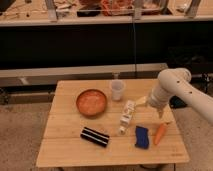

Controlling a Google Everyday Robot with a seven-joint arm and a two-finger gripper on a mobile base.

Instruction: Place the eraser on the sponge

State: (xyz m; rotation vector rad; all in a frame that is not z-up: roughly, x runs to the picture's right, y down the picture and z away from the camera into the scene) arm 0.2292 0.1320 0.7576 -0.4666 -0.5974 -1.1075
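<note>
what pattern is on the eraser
The eraser is black with thin white stripes, shown in the camera view; the gripper hovers near the carrot.

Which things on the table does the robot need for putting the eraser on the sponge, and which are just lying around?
For the job: black striped eraser, blue sponge, and the tool, up over the table's right side near the carrot.
Just lying about: carrot, white bottle, cup, orange bowl.
</note>
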